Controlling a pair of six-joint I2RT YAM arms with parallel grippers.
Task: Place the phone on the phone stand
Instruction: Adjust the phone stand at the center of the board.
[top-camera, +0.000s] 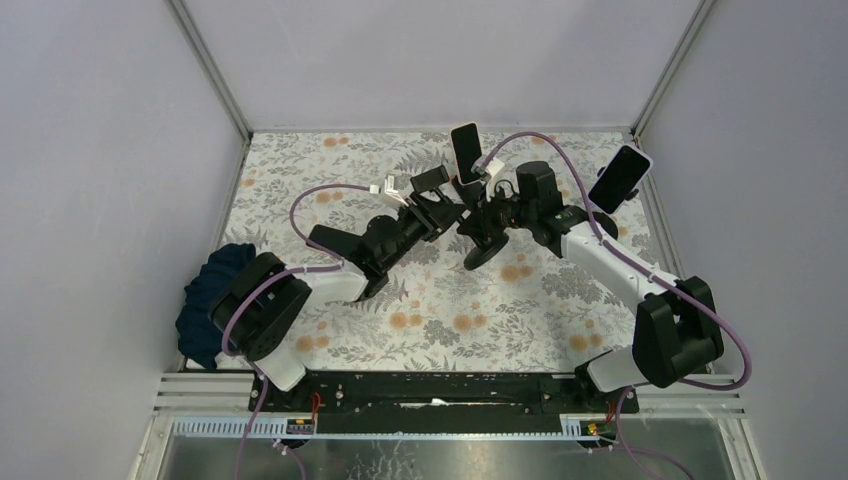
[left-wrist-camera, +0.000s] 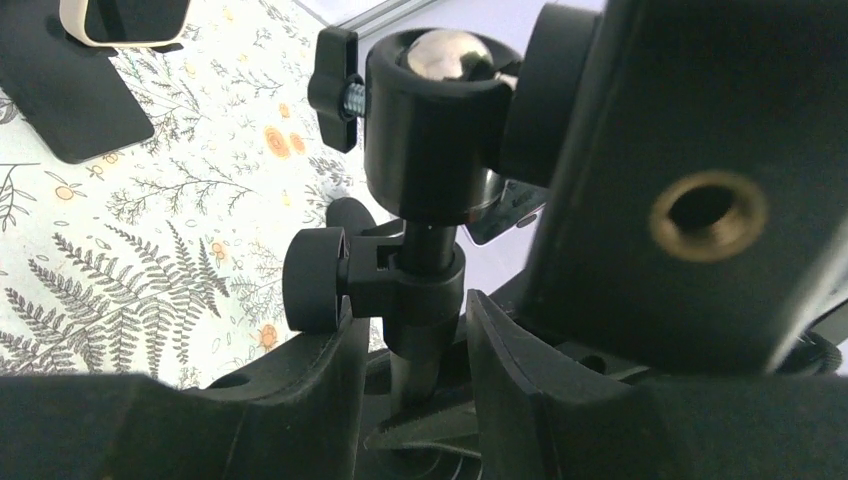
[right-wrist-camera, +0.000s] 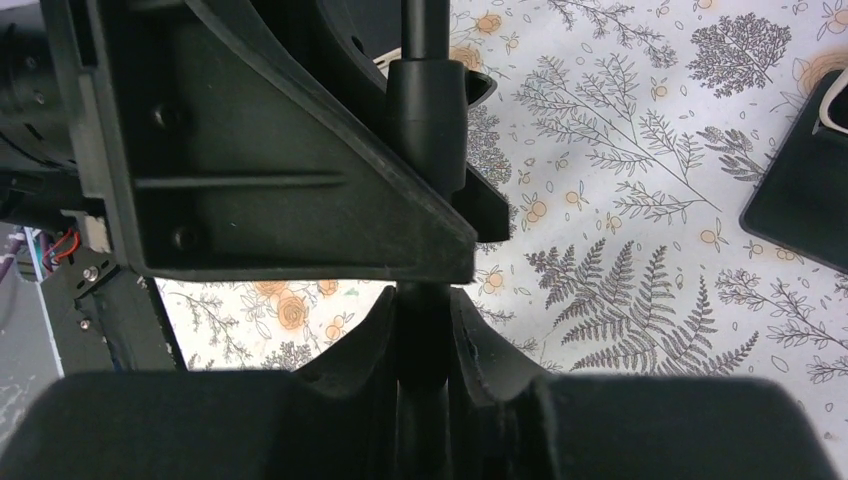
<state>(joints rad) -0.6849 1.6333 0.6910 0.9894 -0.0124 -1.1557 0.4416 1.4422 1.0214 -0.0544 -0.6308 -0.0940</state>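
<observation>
A black phone stand (top-camera: 487, 250) with a round base, thin pole (left-wrist-camera: 425, 250), ball head (left-wrist-camera: 440, 90) and an empty clamp plate (top-camera: 430, 180) hangs tilted between my two grippers at the table's middle. My right gripper (right-wrist-camera: 422, 300) is shut on the pole (right-wrist-camera: 425, 120). My left gripper (left-wrist-camera: 408, 300) is open, its fingers either side of the pole below the knob collar, with small gaps. One dark phone (top-camera: 465, 150) stands propped at the back centre. A second phone in a light case (top-camera: 620, 178) leans at the back right.
A flat black base (left-wrist-camera: 70, 90) carries a cream-cased phone (left-wrist-camera: 125, 20) at the top left of the left wrist view. The same black base (right-wrist-camera: 800, 200) shows at the right wrist view's right edge. A dark blue cloth (top-camera: 205, 300) lies at the left edge. Grey walls enclose the floral table (top-camera: 440, 320).
</observation>
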